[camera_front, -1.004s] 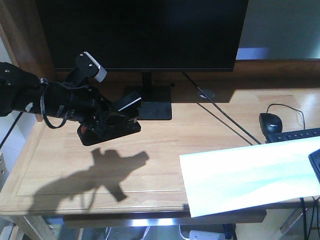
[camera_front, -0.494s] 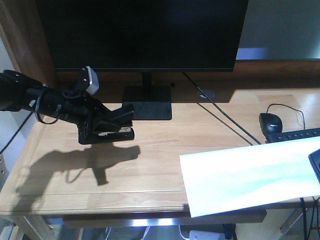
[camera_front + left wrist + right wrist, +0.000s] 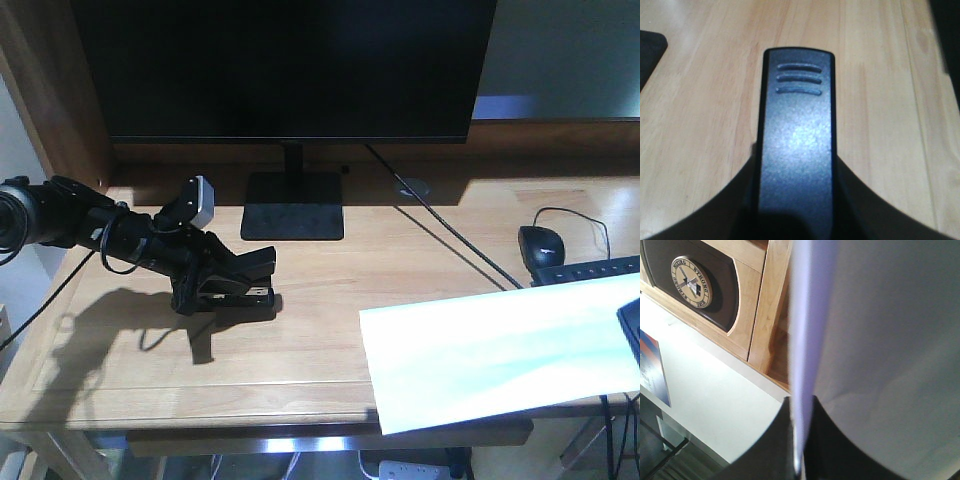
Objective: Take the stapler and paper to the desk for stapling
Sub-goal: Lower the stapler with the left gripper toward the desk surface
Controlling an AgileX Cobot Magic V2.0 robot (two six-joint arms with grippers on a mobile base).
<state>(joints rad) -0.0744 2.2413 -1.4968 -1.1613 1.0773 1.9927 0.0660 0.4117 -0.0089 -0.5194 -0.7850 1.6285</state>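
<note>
My left gripper (image 3: 222,290) is shut on the black stapler (image 3: 240,297), holding it low on the left part of the wooden desk (image 3: 330,290); whether it touches the top is unclear. In the left wrist view the stapler (image 3: 797,145) shows its ridged black top, with dark fingers against both of its sides and my left gripper (image 3: 796,200) closed around it over the desk (image 3: 880,100). The white paper (image 3: 500,350) hangs over the desk's front right. It appears edge-on as the paper (image 3: 805,330) in the right wrist view, pinched by my right gripper (image 3: 799,440).
A large black monitor (image 3: 290,60) stands at the back on a flat base (image 3: 295,205). A black mouse (image 3: 540,243), a keyboard (image 3: 590,270) and a cable (image 3: 440,235) lie at the right. A wooden shelf frame (image 3: 770,305) with a round emblem (image 3: 692,282) shows behind the paper.
My left arm has lowered and carried the stapler forward and slightly right, from beside the monitor base down to the desk top. The paper has stayed where it was.
</note>
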